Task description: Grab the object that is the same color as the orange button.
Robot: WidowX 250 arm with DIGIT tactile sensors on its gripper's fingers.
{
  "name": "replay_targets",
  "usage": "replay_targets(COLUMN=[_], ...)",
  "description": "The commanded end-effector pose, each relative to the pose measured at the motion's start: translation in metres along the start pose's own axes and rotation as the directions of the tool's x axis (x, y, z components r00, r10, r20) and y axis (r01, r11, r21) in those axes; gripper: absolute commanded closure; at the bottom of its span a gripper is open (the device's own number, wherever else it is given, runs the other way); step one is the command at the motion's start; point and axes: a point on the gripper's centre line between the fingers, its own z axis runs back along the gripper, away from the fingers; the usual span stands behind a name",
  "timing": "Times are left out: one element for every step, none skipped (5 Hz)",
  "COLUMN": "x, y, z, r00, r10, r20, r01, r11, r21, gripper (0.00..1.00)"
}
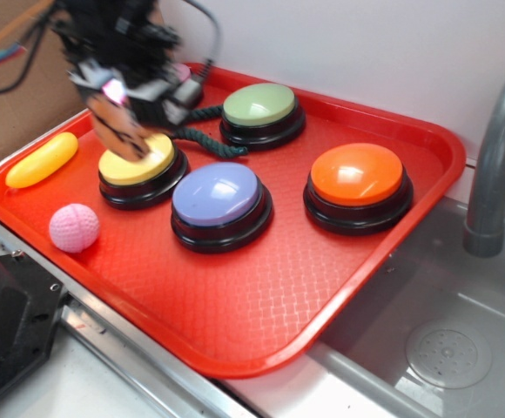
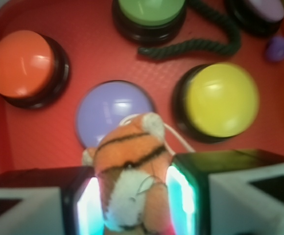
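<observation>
Clamped between the two pads of the end effector (image 2: 132, 205) is the small plush tiger (image 2: 132, 183), orange with dark stripes and a white muzzle, its body squeezed at the sides and its head poking out toward the tray. In the wrist view the pads (image 2: 89, 208) glow pale blue-green on either side of the toy, and a thin white string loops off behind it. In the exterior view the end effector (image 1: 117, 117) is blurred and hangs over the far left part of the red tray (image 1: 235, 331), with the tiger (image 1: 117, 126) just above the yellow button (image 1: 139, 165); whether the toy touches that button cannot be told. The orange button (image 1: 357, 183), whose dome matches the tiger's colour, sits on the right side of the tray, well apart from the arm. Between them are a purple button (image 1: 220, 202) and, farther back, a green button (image 1: 261, 111) with a dark twisted rope (image 1: 209, 144) lying beside it. A yellow banana-shaped toy (image 1: 42, 159) and a pink ball (image 1: 73, 227) lie at the tray's left edge. The grab looks essentially made, so doing this step well probably means keeping steady pressure on the soft body, lifting straight up clear of the yellow button and the rope, and avoiding any sideways swing, since plush can slip or twist out of a narrow pinch.
</observation>
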Motion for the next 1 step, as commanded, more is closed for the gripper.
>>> replay_targets(x=[0.0290], y=[0.0231], z=[0.0195], r00=[0.995], r10=[-0.095], r20=[-0.015], r01=[0.095], r11=[0.995], r21=[0.022], gripper=[1.00])
